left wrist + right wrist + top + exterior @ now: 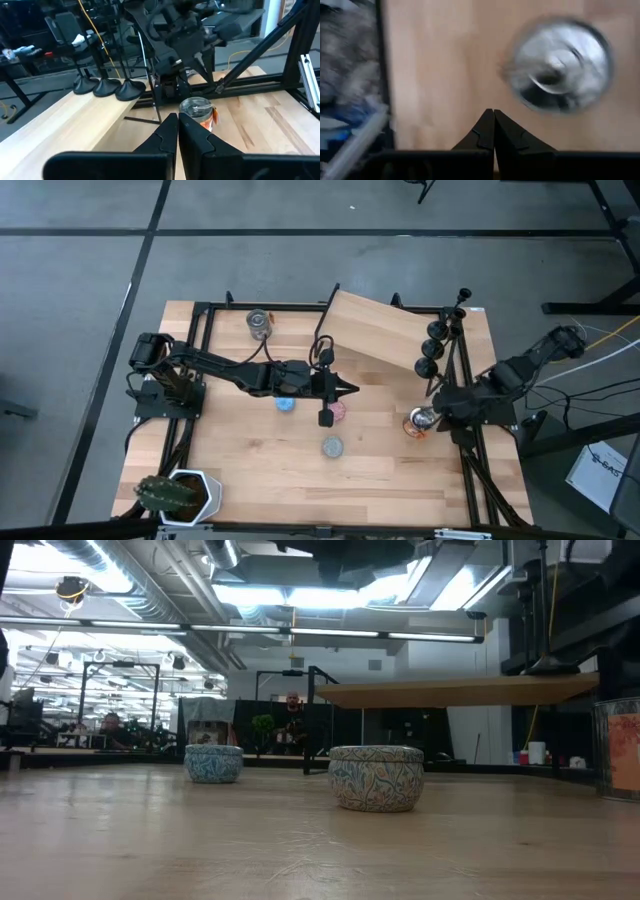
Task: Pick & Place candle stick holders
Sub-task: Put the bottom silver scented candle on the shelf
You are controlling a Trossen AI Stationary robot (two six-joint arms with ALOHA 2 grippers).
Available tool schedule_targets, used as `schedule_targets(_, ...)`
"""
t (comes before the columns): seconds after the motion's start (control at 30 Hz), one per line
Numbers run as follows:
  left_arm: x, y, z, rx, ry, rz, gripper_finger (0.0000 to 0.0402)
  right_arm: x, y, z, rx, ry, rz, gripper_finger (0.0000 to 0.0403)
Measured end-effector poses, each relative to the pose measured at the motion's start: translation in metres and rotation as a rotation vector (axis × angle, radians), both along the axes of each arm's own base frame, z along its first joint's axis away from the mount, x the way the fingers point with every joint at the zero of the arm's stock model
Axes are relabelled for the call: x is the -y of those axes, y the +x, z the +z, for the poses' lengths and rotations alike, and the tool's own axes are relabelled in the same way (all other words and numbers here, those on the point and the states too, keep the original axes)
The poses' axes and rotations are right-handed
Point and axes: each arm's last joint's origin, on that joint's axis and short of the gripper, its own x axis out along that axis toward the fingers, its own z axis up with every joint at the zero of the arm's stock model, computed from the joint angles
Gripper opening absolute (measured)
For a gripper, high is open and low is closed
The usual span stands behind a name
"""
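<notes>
Three black candle stick holders (432,348) stand by their round bases in a row on the right end of a raised, slanted wooden board (375,330). They also show in the left wrist view (105,87), stems upright. My left gripper (348,388) is shut and empty over the table's middle, pointing toward the table's right edge; its fingertips (177,122) are closed together. My right gripper (438,406) is shut and empty at the table's right side, pointing down beside a shiny can (560,65), below the near end of the holder row.
The shiny can with an orange label (422,421) stands beside my right gripper. Another can (260,323) stands at the far edge. Blue (286,404), pink (338,411) and grey (332,446) small round pots stand mid-table. A potted plant (180,492) stands at the near left corner.
</notes>
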Motion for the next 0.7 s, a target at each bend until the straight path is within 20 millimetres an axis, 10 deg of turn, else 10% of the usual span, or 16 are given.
schedule_targets(0.7, 0.0, 0.0, 0.0, 0.002, 0.009, -0.001, 0.0004, -0.031, -0.023, -0.004, -0.083, -0.173, 0.034, 0.0003)
